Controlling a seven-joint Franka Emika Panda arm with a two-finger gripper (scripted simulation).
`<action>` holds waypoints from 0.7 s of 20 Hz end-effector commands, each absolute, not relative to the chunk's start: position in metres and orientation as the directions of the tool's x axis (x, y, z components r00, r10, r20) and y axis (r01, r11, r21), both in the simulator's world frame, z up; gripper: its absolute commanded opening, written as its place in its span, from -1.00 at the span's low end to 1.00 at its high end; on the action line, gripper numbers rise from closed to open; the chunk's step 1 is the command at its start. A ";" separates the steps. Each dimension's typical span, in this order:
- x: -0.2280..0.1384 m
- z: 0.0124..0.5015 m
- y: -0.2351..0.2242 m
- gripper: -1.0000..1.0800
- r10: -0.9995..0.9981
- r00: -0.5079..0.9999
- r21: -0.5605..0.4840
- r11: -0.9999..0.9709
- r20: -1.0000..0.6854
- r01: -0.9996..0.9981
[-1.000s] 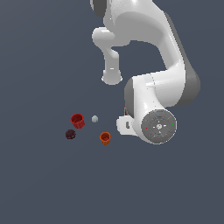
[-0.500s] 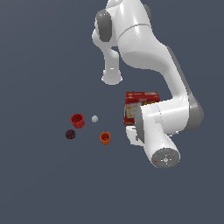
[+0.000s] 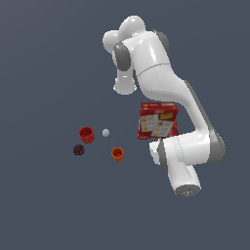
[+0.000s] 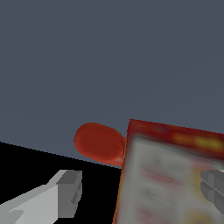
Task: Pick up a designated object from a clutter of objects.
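In the wrist view the rounded end of the red squeeze bottle [image 4: 99,143] pokes out from behind the red printed box [image 4: 170,175]; its neck and cap are hidden. My gripper [image 4: 140,192] is open, its grey fingers [image 4: 66,192] wide apart, with the blurred box close in front between them. In the exterior view the box [image 3: 157,120] lies beside the white arm [image 3: 188,151], which hides the gripper's fingers.
Toward the exterior view's left lie a small red cup [image 3: 86,134], a tiny white ball [image 3: 105,132], a dark maroon berry-like lump [image 3: 78,150] and a small orange cup [image 3: 117,154]. All sit on a plain grey floor [image 3: 49,205].
The arm's forearm and wrist have swung down and toward the exterior view's right, uncovering the red box. The cups, ball and lump have not moved.
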State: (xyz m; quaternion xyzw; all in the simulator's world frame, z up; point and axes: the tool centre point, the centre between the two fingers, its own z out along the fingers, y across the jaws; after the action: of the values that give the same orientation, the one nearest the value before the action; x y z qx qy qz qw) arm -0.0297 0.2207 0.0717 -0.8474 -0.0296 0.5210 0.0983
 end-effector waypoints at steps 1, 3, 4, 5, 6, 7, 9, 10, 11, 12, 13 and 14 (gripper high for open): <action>-0.038 0.063 0.231 1.00 0.161 0.408 -0.202 -0.977 -0.899 -0.060; -0.043 0.058 0.238 1.00 0.166 0.376 -0.205 -0.977 -0.912 -0.066; -0.046 0.056 0.242 1.00 0.168 0.362 -0.206 -0.976 -0.917 -0.069; -0.048 0.053 0.245 1.00 0.170 0.348 -0.207 -0.976 -0.922 -0.071; -0.051 0.052 0.247 1.00 0.172 0.336 -0.208 -0.975 -0.926 -0.073; -0.053 0.050 0.250 1.00 0.174 0.326 -0.209 -0.975 -0.929 -0.075; -0.056 0.047 0.254 1.00 0.177 0.307 -0.210 -0.975 -0.935 -0.079; -0.058 0.046 0.256 1.00 0.178 0.300 -0.211 -0.974 -0.937 -0.080; -0.059 0.045 0.257 1.00 0.179 0.293 -0.211 -0.974 -0.939 -0.081; -0.060 0.045 0.259 1.00 0.180 0.288 -0.211 -0.974 -0.941 -0.082; -0.060 0.044 0.260 1.00 0.180 0.284 -0.212 -0.974 -0.942 -0.083; -0.061 0.044 0.260 1.00 0.181 0.281 -0.212 -0.974 -0.942 -0.084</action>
State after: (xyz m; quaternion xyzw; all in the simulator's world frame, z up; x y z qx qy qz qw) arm -0.0570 0.2561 0.0463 -0.7970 -0.0289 0.5932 0.1103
